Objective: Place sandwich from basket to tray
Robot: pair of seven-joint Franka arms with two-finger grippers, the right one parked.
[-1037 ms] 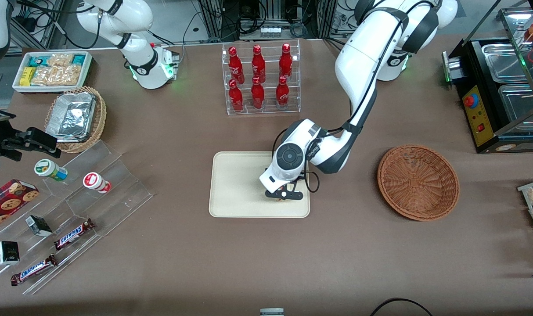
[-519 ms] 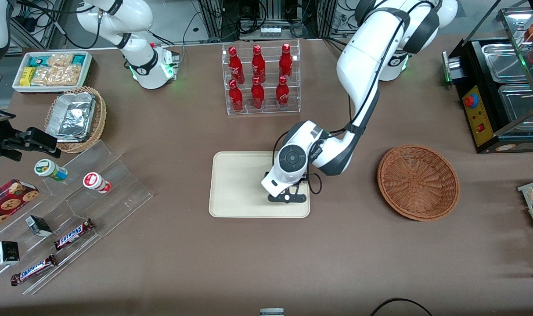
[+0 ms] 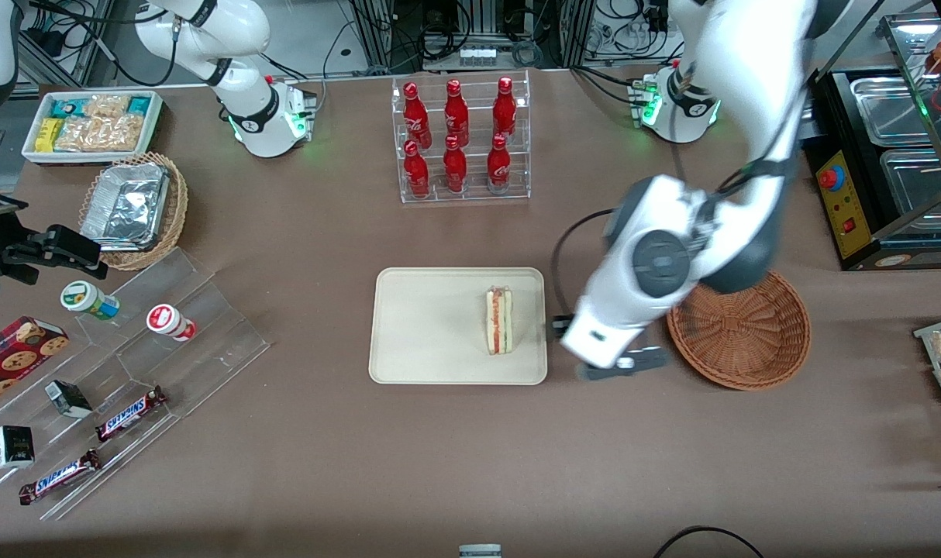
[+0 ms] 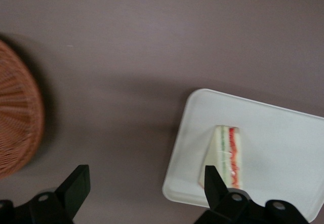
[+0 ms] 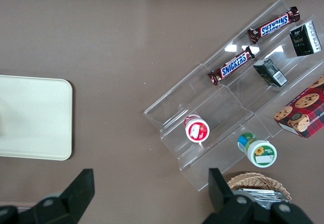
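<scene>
Pale sandwich (image 3: 500,320) on the cream tray (image 3: 424,325)
It lies near the tray's edge toward the basket (image 3: 742,333); the gripper (image 3: 624,364), fingers spread and empty, hangs between tray and basket.

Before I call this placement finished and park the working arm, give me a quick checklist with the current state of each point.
1. Triangular pale-bread sandwich lies on the flat cream-beige rectangular tray: ok.
2. Sandwich fully inside the tray's rim: ok, though close to the edge nearest the round reddish-brown wicker basket.
3. Left gripper open, nothing between its fingers: ok.
4. Gripper clear of the sandwich, above bare table between tray and basket: ok.
5. Basket empty: cannot tell, the arm covers part of it.
</scene>
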